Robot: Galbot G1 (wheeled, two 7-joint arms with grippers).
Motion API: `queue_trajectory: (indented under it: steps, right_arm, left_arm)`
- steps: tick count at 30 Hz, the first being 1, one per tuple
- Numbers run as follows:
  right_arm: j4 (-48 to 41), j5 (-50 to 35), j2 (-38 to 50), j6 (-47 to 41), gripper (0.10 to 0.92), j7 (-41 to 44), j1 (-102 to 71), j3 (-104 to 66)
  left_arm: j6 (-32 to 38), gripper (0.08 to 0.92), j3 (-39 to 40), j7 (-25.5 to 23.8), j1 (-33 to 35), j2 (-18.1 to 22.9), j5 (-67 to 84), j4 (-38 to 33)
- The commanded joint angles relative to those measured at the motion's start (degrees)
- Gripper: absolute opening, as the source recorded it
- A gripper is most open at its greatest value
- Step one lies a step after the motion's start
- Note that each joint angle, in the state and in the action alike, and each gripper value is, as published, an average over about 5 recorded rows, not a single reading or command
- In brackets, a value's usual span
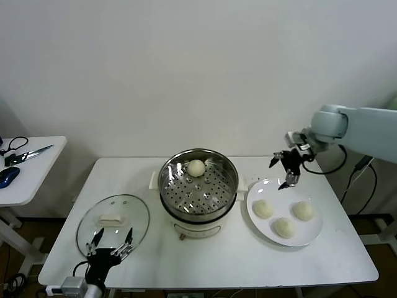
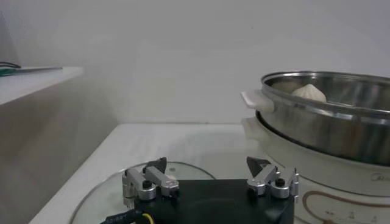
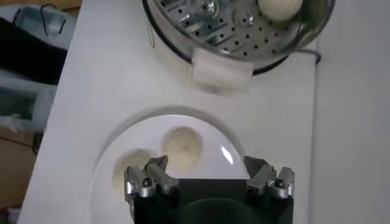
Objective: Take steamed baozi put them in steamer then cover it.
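Left gripper point(image 1: 112, 241): parked at near table edge over glass lid point(image 1: 113, 221), fingers spread wide, empty. Three baozi point(image 1: 285, 227) on white plate point(image 1: 313, 236). Steamer point(image 1: 198, 184): centre, one bun point(image 1: 196, 167) inside. Right gripper point(image 1: 286, 172): above plate's far rim, fully open, empty.

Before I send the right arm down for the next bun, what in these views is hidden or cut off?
- Right wrist view: the plate runs off the edge behind the open right gripper; only two buns show, though head view has three.
- Left wrist view: the steamer wall hides its tray; only the top of one baozi shows.
- Left wrist view: the glass lid is partly covered by the open left gripper.
- Head view: lid handle too small for detail.
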State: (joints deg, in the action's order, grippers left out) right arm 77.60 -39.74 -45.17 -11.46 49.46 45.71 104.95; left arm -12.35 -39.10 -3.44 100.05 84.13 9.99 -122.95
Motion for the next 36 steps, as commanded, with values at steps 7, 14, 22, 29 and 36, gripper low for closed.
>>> queue_trajectory:
  steps: [7,14,22,29,36]
  right_arm:
    - [-6.6,5.6,-2.0,-8.3,0.823,-2.3,-18.4,-11.1]
    - [-10.9,8.5,-4.0,-8.5,0.823,-3.2,-23.9,-16.1]
    - [-13.8,10.0,-5.3,-8.7,0.823,-4.0,-27.3,-19.3]
    - [-13.8,10.2,-5.2,-8.7,0.759,-4.0,-28.1,-20.0]
    - [-13.5,9.9,-4.9,-8.3,0.691,-3.6,-27.9,-21.3]
  left_arm:
    - [-0.3,0.823,-0.3,-0.1,0.2,0.1,-0.2,-0.4]
    - [-0.2,0.823,-0.3,-0.1,0.4,0.2,-0.3,-0.2]
    - [-0.2,0.823,-0.2,-0.1,0.5,0.3,-0.3,-0.2]
    - [-0.2,0.823,0.0,-0.1,0.5,0.5,-0.5,-0.2]
    - [-0.3,0.823,0.0,-0.1,0.3,0.7,-1.1,-0.2]
